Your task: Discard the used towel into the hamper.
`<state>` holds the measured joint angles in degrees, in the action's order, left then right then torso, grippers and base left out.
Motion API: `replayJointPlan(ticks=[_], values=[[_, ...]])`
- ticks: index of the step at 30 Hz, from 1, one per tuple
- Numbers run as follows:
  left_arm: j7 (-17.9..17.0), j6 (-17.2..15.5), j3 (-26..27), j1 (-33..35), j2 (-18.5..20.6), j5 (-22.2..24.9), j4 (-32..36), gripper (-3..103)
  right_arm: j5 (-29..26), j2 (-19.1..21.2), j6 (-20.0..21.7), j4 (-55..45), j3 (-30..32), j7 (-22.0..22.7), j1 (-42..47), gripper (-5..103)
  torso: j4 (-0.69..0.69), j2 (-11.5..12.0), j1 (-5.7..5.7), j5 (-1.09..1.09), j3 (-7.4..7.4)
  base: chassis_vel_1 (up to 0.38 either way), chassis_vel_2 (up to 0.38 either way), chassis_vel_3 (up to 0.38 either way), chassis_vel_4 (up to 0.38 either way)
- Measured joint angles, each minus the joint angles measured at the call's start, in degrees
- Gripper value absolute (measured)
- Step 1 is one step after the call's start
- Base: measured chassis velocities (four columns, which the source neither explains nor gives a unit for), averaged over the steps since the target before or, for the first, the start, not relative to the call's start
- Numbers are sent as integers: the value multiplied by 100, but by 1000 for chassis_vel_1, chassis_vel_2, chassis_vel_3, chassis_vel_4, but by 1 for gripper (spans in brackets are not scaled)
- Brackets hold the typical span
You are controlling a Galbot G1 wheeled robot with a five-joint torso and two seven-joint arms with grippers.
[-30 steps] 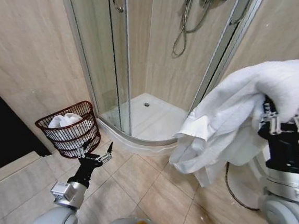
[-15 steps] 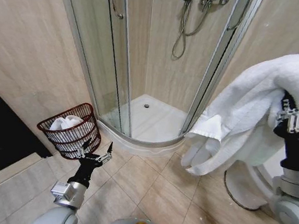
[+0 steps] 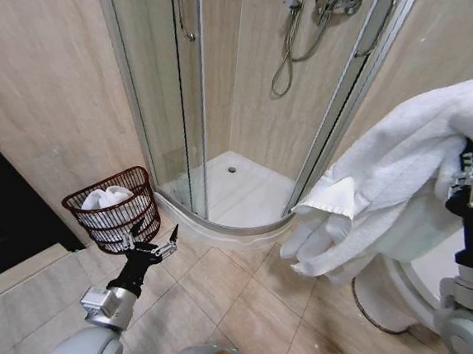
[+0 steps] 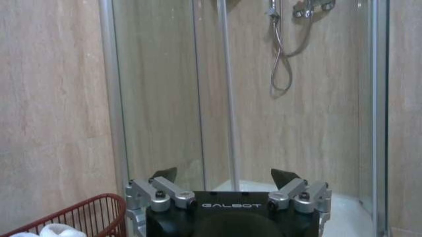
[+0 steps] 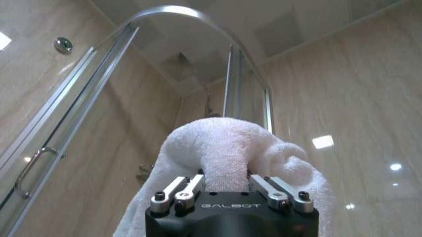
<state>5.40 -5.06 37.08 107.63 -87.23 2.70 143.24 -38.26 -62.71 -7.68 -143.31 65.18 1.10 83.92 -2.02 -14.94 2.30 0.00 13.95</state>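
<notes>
I see the hamper (image 3: 110, 218) low on my far left against the wall, just beyond my idle, open left gripper (image 3: 151, 240). My right gripper (image 5: 226, 193), clamped on the white towel (image 3: 402, 175), sits high, well apart across the floor.

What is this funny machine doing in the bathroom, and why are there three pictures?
It is a robot with two arms. One picture comes from a camera on its head, looking down at the floor. The other two come from cameras on its wrists. Its right end effector is raised high and pinches a white towel that hangs down. Its left end effector is open and empty, low near the floor. Beside it, a basket stands on the tiles against the wall, with something white already inside. Behind is a glass shower.
</notes>
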Motion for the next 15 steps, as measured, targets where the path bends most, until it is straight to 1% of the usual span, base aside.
replayJointPlan(ticks=[1, 7, 8, 15], values=[[0, 0, 0, 0, 0, 0, 0, 94, 0, 0, 0, 0, 0, 0, 0, 20, 0, 0, 0, 0, 0, 0, 0, 0, 0], [0, 0, 0, 0, 0, 0, 0, 94, -216, 106, 2, 2, 225, 4, -82, 20, 0, -160, 52, -1, 109, 0, 0, 0, 0], [0, 0, 0, 0, 0, 0, 0, 94, -216, 106, 2, 2, 225, 4, -82, 20, 0, -160, 52, -1, 109, 0, 0, 0, 0], [0, 0, 0, 0, 0, 0, 0, 94, -222, 186, -116, 5, 265, -74, -192, 20, 0, -344, 115, 0, 229, 0, 0, 0, 0]])
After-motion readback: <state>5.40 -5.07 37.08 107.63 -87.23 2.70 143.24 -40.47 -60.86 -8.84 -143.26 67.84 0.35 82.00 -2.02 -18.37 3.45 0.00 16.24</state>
